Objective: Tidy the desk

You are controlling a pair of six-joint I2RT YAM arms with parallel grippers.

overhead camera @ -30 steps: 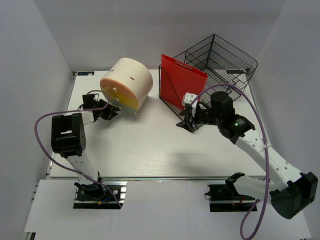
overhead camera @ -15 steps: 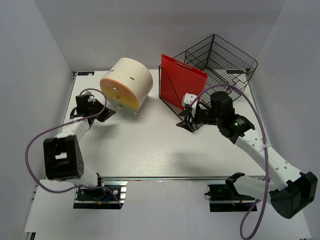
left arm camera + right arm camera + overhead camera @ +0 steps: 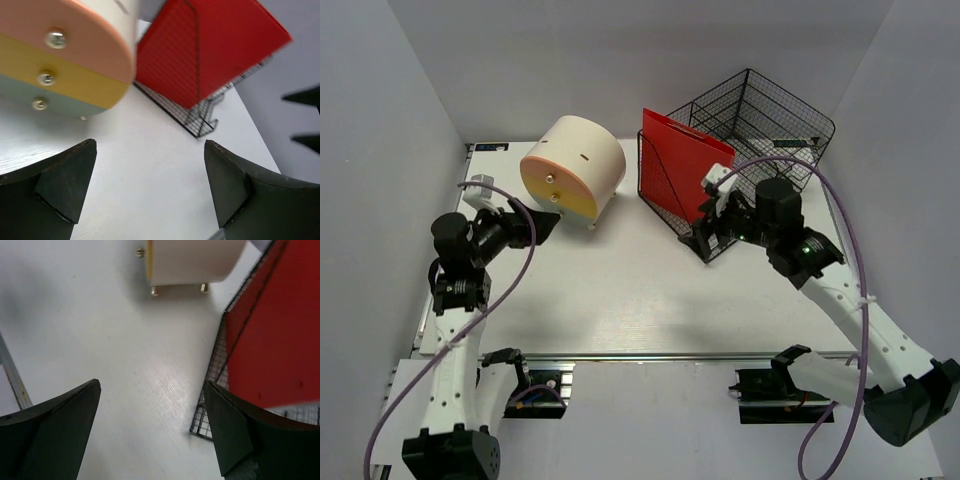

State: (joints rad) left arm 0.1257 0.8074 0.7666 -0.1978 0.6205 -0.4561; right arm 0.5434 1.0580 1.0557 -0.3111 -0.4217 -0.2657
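Observation:
The desk (image 3: 620, 295) is a white tabletop with a metal rail along its near edge. My left gripper (image 3: 542, 228) hovers open at the left, just in front of a cream drawer unit (image 3: 572, 166) with pink, yellow and blue fronts, touching nothing. In the left wrist view the gripper (image 3: 150, 175) has only bare desk between its fingers, with the drawer unit (image 3: 65, 50) ahead. My right gripper (image 3: 708, 228) is open at the front corner of a black mesh file holder (image 3: 665, 205) that holds a red folder (image 3: 682, 165). The right wrist view shows that gripper (image 3: 150, 420) with nothing in it.
A black wire basket (image 3: 765, 115) sits at the back right behind the file holder. Grey walls close in the desk on three sides. The metal rail (image 3: 12, 375) shows at the left of the right wrist view.
My left arm has risen high above the desk in front of the drawer unit and its jaws have opened wide. My right gripper has shifted right toward the file holder and opened wider.

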